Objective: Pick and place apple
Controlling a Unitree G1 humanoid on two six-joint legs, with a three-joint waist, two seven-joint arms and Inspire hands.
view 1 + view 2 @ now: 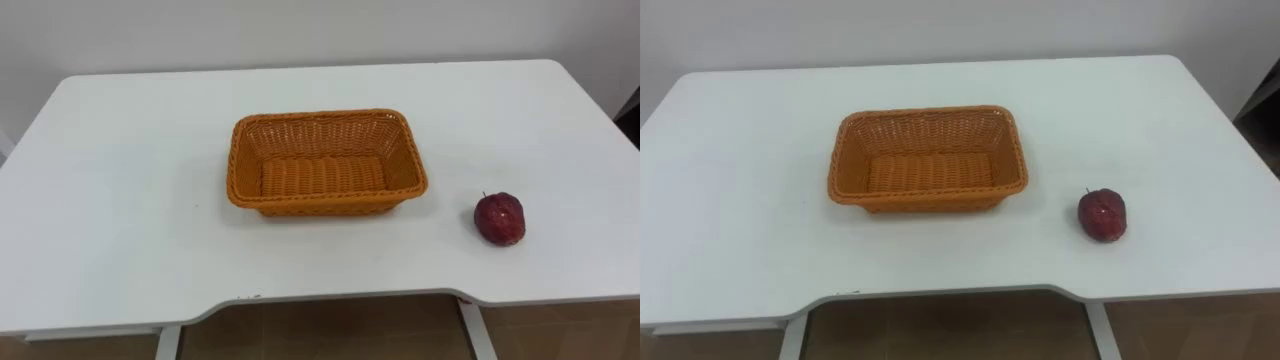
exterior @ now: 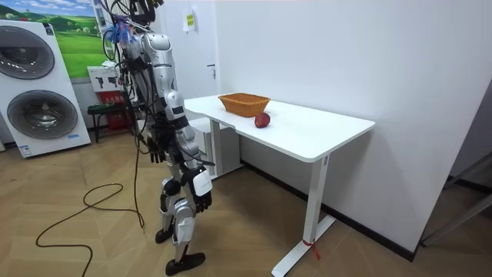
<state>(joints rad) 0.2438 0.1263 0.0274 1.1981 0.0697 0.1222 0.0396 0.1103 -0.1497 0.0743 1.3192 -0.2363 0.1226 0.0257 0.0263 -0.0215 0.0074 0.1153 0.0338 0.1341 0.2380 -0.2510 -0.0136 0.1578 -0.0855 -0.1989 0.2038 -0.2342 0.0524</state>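
- I see the apple (image 1: 499,219) lying on the white table (image 1: 120,200), off to the right of the orange wicker basket (image 1: 330,117) and clear of it, nearer the table's front edge
- The basket has nothing in it
- In the room view my robot stands upright a little way back from the table
- Its left hand (image 2: 157,148) and right hand (image 2: 203,201) hang low at its sides; I can't tell how far open either one is

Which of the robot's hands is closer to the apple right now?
The right. Its right hand hangs lower than the table, on the side nearer the apple; its left hand hangs at its other side, farther off.
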